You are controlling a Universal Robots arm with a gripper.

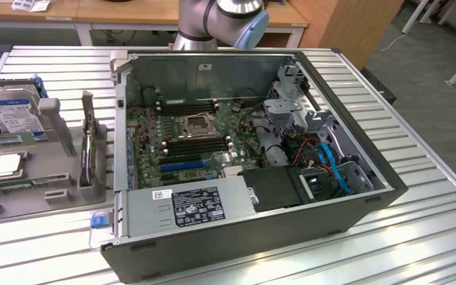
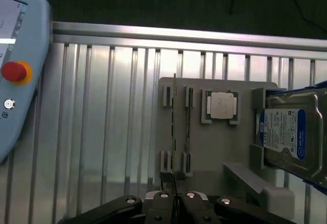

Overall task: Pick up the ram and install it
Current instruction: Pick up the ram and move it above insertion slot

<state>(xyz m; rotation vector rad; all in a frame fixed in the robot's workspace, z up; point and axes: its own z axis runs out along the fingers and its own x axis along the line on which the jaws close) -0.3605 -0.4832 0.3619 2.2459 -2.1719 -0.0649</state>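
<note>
— While the gripper (image 2: 175, 199) hangs over the slatted table (image 2: 112, 127), how do its fingers stand?

— Pressed together tip to tip, with the ram held between them.

— And the ram (image 2: 174, 127)?

— On edge above the grey holder (image 2: 207, 150), straight out beyond the fingertips and in line with the seam where they meet. A second thin stick (image 2: 188, 122) stands just beside it.

— Any writing?

— Little that can be read. Off to one side of the gripper, past the silver CPU (image 2: 221, 105), the hard drive (image 2: 286, 132) carries a blue-and-white label, but I cannot make out its print. On the gripper's other side a pendant (image 2: 23, 55) shows a red button (image 2: 14, 71). In the exterior view the power supply (image 1: 188, 205) inside the open computer case (image 1: 252, 249) wears white and black stickers, equally unreadable.
</note>
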